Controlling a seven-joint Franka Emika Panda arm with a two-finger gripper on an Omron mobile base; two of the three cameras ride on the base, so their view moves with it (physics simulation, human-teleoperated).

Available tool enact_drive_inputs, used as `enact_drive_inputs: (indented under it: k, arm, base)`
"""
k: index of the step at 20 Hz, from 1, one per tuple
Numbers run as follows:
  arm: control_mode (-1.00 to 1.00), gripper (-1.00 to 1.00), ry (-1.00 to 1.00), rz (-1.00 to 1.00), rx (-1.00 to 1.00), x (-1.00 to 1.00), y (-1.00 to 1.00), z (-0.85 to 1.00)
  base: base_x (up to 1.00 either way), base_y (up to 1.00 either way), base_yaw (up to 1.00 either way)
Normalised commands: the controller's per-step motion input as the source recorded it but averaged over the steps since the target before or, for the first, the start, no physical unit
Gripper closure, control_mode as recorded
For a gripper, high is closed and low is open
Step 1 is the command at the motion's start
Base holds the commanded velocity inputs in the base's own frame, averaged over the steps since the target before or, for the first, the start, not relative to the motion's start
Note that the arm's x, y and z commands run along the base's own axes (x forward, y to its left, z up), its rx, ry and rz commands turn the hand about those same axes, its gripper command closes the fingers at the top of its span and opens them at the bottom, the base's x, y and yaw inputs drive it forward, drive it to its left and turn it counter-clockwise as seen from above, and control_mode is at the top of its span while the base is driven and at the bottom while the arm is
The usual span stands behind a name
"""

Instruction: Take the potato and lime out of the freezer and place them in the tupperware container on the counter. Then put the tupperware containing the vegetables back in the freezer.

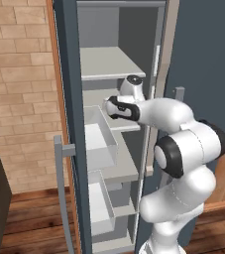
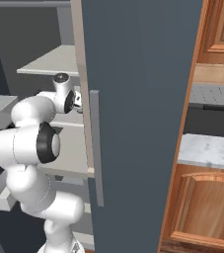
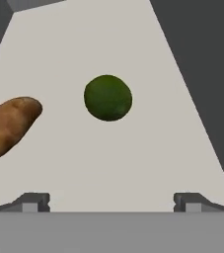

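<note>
You're looking at an arm (image 1: 183, 149) built of glossy white, rounded shells, bulging like stacked capsules. Black bands ring its joints: a wide one at the elbow, a narrower one nearer the wrist. A short white cylinder with a dark round cap tops the wrist. The end effector (image 3: 111, 200) ends in two small dark grey, stepped finger tips.

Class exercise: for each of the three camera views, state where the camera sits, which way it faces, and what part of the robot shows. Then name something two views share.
Left base view: behind the arm to its left, facing the open freezer; arm at lower right.
Right base view: behind to the right, facing the freezer door and counter; arm at lower left.
Hand view: on the hand, looking at the lime and potato; open gripper fingertips at the bottom.
Shared: both base views show the freezer shelves.
</note>
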Motion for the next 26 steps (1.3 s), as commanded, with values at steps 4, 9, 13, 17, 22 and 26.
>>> enact_drive_inputs:
  k: [4, 9, 13, 17, 22, 26]
  arm:
    - [-1.0, -1.0, 0.0, -0.05, -0.02, 0.51, 0.0, -0.24]
    - [-1.0, -1.0, 0.0, -0.04, -0.02, 0.41, 0.02, -0.21]
    - [-1.0, -1.0, 0.0, -0.03, -0.02, 0.42, 0.05, -0.2]
    - [-1.0, -1.0, 0.0, -0.03, -0.01, 0.34, 0.02, -0.16]
    - [-1.0, -1.0, 0.0, -0.02, -0.01, 0.33, 0.01, -0.16]
    - [-1.0, -1.0, 0.0, -0.02, -0.02, 0.39, 0.04, -0.15]
  base:
    - [0.0, 0.0, 0.0]
    - [0.0, 0.0, 0.0]
    - [0.0, 0.0, 0.0]
    - [0.0, 0.0, 0.0]
    - [0.0, 0.0, 0.0]
    - [0.0, 0.0, 0.0]
